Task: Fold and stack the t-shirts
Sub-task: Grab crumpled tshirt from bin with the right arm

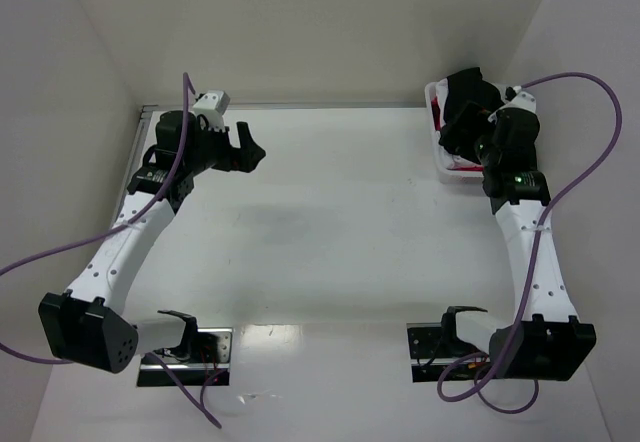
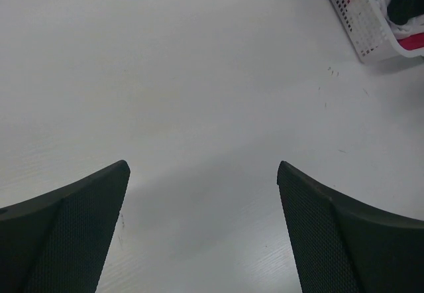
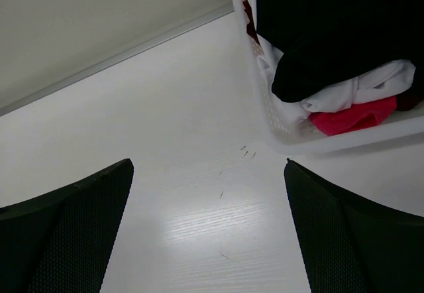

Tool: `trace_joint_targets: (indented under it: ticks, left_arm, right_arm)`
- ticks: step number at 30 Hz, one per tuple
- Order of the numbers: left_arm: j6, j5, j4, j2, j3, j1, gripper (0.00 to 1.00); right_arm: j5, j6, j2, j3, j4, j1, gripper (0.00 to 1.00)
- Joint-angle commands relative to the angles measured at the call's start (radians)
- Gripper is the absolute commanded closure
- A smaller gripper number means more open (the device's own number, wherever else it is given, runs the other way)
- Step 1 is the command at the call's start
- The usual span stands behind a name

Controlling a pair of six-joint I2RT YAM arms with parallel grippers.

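Soft crumpled t-shirts (image 3: 331, 41) lay heaped in a lattice basket (image 3: 371, 137), just beyond my right claw (image 3: 209, 167), spread apart, left claw (image 2: 203, 167) likewise.

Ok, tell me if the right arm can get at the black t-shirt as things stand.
Probably yes. The right claw is open and close beside the basket, and the black t-shirt lies on top in it, uncovered.

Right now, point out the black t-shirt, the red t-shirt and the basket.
black t-shirt (image 3: 331, 34): right wrist view, top fold.
red t-shirt (image 3: 354, 117): right wrist view, exposed fold.
basket (image 2: 353, 13): left wrist view, lattice wall.
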Motion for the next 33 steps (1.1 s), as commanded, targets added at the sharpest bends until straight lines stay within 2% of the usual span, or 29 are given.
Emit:
trace_joint_targets:
  ticks: [1, 10, 16, 27, 33]
  left_arm:
    - [-0.028, 0.003, 0.047, -0.029, -0.011, -0.004, 0.00]
    - [-0.017, 0.043, 0.059, -0.038, -0.047, -0.004, 0.00]
    - [-0.008, 0.001, 0.036, -0.049, -0.032, -0.004, 0.00]
    - [0.001, -0.011, -0.007, -0.058, -0.022, -0.004, 0.00]
    - [0.030, -0.011, -0.029, -0.048, -0.009, -0.004, 0.00]
  right_arm:
    - [0.068, 0.011, -0.025, 0.024, -0.003, -0.007, 0.00]
    - [0.240, 0.047, 0.115, 0.182, -0.006, -0.007, 0.00]
    - [0.407, 0.014, 0.323, 0.395, -0.036, -0.007, 0.00]
    - [0.398, 0.027, 0.717, 0.610, -0.037, -0.045, 0.00]
    - [0.387, 0.045, 0.894, 0.737, -0.084, -0.045, 0.11]
